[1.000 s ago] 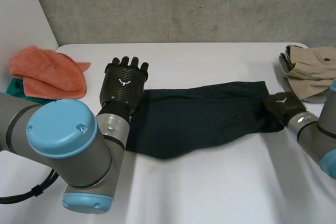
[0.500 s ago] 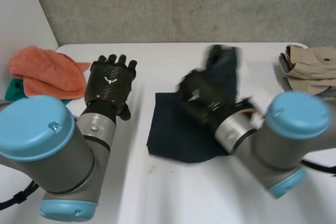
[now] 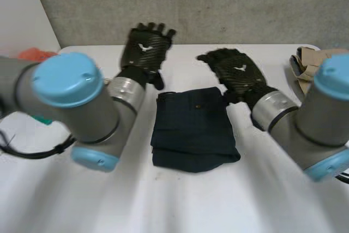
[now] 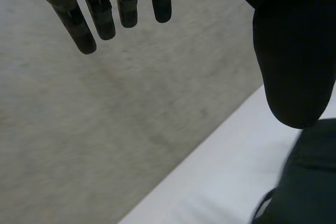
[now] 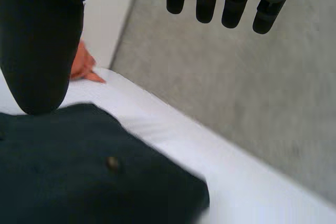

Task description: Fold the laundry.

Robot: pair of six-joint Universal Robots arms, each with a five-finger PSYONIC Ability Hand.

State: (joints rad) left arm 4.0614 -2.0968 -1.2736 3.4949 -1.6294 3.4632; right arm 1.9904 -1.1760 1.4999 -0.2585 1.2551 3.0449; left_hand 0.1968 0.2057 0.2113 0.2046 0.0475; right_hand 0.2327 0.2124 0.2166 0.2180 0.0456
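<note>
Button (image 5: pixel 111 162) on folded dark garment (image 5: pixel 63 171)

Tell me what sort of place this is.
Probably a lab's robot test bench: a white table against a plain grey wall, with a folded dark garment and a beige garment.

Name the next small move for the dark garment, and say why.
Probably lower the right robot hand to press the dark garment flat: it lies folded, its near edge bunched, while that hand and the left robot hand hover open.

The garment (image 3: pixel 193 135) is navy, the table (image 3: pixel 180 205) white.
</note>
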